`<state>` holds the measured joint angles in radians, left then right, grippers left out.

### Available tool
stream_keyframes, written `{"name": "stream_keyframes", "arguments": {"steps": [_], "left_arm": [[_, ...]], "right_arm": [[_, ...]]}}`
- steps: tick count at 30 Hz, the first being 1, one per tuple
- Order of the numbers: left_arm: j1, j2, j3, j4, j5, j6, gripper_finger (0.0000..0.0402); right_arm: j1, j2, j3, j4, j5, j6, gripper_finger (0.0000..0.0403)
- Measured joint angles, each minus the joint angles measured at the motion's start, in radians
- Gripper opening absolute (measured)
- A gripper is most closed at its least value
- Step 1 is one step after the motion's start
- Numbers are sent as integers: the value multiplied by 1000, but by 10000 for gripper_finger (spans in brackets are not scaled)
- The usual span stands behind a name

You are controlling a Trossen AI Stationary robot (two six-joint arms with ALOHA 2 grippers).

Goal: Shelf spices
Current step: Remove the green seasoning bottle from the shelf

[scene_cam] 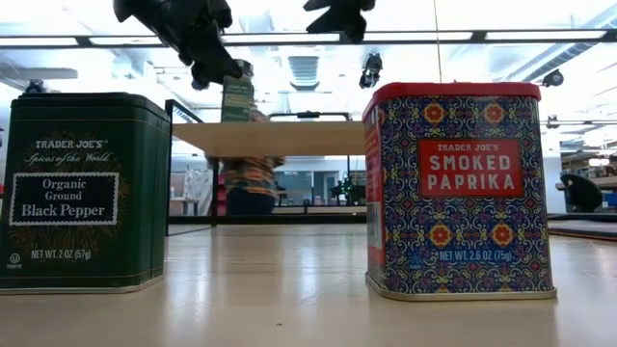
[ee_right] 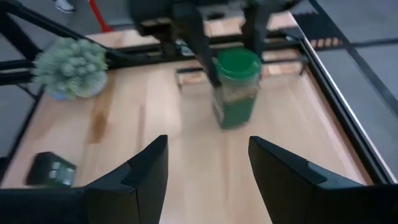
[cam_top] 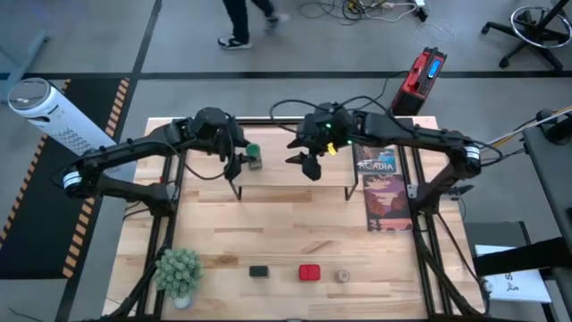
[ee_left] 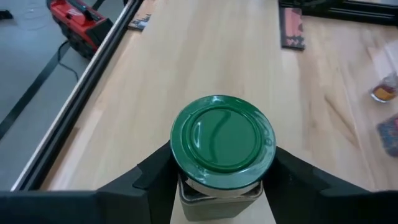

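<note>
Green-capped jar [cam_top: 255, 161] on shelf [cam_top: 295, 183]; three spices off.

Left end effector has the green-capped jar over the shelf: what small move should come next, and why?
Probably lower it a little and release. The left end effector grips the green-capped jar on both sides above the shelf; whether its base touches the board cannot be told. The right end effector hangs open nearby, holding nothing.

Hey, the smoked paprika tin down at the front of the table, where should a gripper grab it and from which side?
Judging by its shape, come straight down from above and close on two opposite flat walls of the smoked paprika tin. It stands upright, square-sided, with open space between it and the black pepper tin, so fingers should fit on both sides.
</note>
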<state>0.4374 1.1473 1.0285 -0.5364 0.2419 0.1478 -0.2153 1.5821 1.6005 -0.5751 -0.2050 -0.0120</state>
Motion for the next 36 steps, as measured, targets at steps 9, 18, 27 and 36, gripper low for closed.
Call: {"name": "stream_keyframes", "arguments": {"steps": [9,18,27,36], "left_arm": [[-12,-3,73,-46,10,-4,183],[-79,-4,144,-141,12,-28,182],[-195,-4,139,-155,12,-100,182],[-327,-4,135,-140,7,-194,183]], "right_arm": [[59,-60,-8,-40,135,-1,199],[84,-120,-99,-66,182,29,199],[132,-308,-321,75,245,101,199],[169,-475,-590,294,260,179,199]]}}
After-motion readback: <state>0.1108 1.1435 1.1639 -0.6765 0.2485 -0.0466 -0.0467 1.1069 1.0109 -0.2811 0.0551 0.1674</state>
